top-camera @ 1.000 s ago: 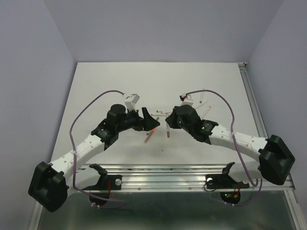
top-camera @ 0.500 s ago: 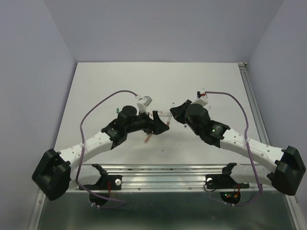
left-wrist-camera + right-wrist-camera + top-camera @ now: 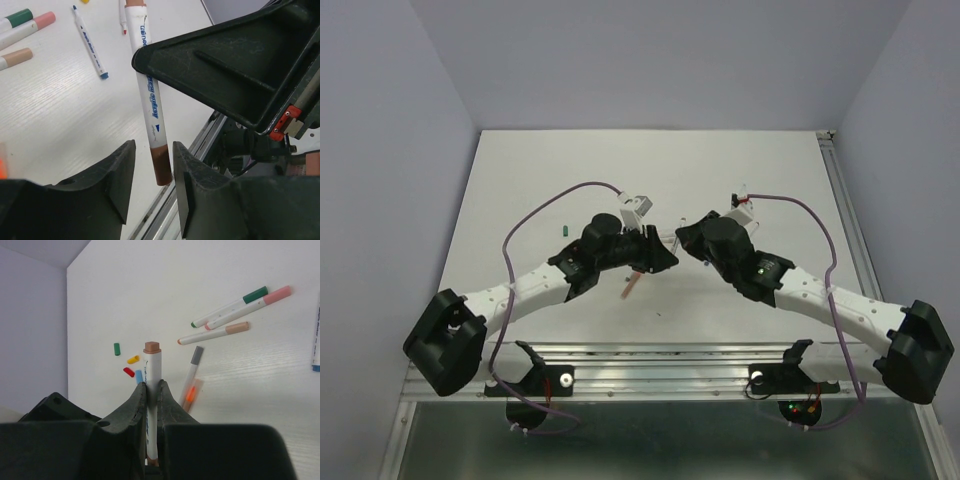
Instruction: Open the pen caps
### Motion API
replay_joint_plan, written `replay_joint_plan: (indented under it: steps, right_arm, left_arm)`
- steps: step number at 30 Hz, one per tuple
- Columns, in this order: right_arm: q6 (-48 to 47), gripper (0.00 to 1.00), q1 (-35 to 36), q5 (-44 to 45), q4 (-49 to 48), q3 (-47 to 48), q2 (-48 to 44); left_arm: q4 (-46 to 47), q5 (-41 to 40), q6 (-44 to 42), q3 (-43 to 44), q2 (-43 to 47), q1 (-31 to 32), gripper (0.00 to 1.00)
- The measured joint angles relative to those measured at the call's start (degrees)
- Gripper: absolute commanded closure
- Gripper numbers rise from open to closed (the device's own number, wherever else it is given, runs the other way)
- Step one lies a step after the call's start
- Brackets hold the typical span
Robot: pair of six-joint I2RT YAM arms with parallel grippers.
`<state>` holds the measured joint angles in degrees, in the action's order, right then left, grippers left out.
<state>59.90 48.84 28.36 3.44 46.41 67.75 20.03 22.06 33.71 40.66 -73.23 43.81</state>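
You are looking at a white tabletop [image 3: 570, 170] with two arms reaching in over it. Your left arm [image 3: 530, 285] and your right arm [image 3: 820, 300] are meeting near the middle, with their tips almost touching.

Your right fingers [image 3: 134, 412] are squeezing tight on a white pen [image 3: 152, 365] and holding it up off the tabletop. Your left fingers [image 3: 120, 185] are standing part way apart, one on each side of the brown cap [image 3: 161, 167] at one end of that pen. A little gap is showing between the cap and one finger, so they are not squeezing it. The brown cap is sitting on the pen.

More pens are lying flat on the tabletop. A green-capped pen [image 3: 230, 306] and a pink-capped pen [image 3: 260, 303] are lying side by side. A tan-capped pen [image 3: 215, 334] is lying just below them. A grey pen [image 3: 192, 367] and an orange pen [image 3: 190, 392] are lying nearer your right fingers.

Four tiny loose caps are sitting close together on the tabletop. You are seeing a green cap [image 3: 116, 349], a yellow cap [image 3: 133, 359], a red cap [image 3: 129, 372] and a blue cap [image 3: 138, 376], which is peeking out beside the right fingers.
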Motion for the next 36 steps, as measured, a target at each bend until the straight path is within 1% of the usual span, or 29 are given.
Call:
replay_joint_plan:
  steps: [6,7,8,10,11,12,14,15,23,27,28,30,33,34,35,36]
  right_arm:
    - [0.8,0.99,0.0,2.1,0.3,0.0,0.2]
    - [0.9,0.99,0.0,2.4,0.4,0.0,0.3]
    - [1.0,0.99,0.0,2.7,0.5,0.0,0.3]
    - [1.0,0.99,0.0,3.0,0.5,0.0,0.5]
    - [1.0,0.99,0.0,3.1,0.5,0.0,0.7]
    - [1.1,0.99,0.0,3.3,0.4,0.0,0.9]
    - [1.2,0.99,0.0,3.5,0.5,0.0,1.0]
    - [1.2,0.99,0.0,3.6,0.6,0.0,1.2]
    - [2.4,0.99,0.0,6.7,0.1,0.1,4.4]
    - [2.9,0.99,0.7,10.9,1.2,2.9,8.3]
    - [2.8,0.99,0.6,11.5,2.5,4.8,9.9]
    - [2.1,0.99,-0.3,11.1,3.1,7.6,12.9]
    - [1.6,0.99,-2.3,7.7,3.3,10.5,16.2]
    - [1.0,0.99,-2.7,8.2,3.7,11.6,17.5]
    - [0.8,0.99,-3.4,10.3,3.2,12.5,18.8]
    - [0.2,0.99,-6.3,12.7,2.6,14.5,21.4]
  left_arm:
    - [0.1,-0.3,-0.1,0.5,-1.4,0.5,0.55]
    - [0.1,-0.3,-0.1,0.6,-1.4,0.6,0.59]
    - [0.2,-0.4,-0.1,0.7,-1.4,0.6,0.67]
    - [0.3,-0.4,-0.3,0.7,-1.5,0.7,0.75]
    - [0.3,-0.5,-0.3,0.8,-1.6,0.8,0.81]
    - [0.1,-0.8,-0.3,0.9,-1.7,0.8,0.84]
    - [-0.1,-1.0,-0.3,0.9,-2.3,0.7,0.97]
    - [-0.1,-1.1,-0.3,1.0,-2.4,0.7,1.0]
    - [-1.6,-2.3,-0.2,2.3,-4.7,0.8,1.0]
    - [-1.8,-5.8,0.5,2.2,-4.7,1.5,1.0]
    - [-1.7,-6.9,0.9,2.2,-4.6,1.7,1.0]
    - [-0.5,-10.4,2.1,1.4,-3.9,2.3,1.0]
    - [2.7,-16.2,4.1,-1.4,-2.1,3.0,1.0]
    - [3.4,-16.4,4.9,-2.5,-1.5,3.3,1.0]
    - [3.1,-14.7,5.9,-4.3,0.1,4.7,1.0]
    - [3.0,-13.5,6.6,-5.5,1.5,6.3,1.0]
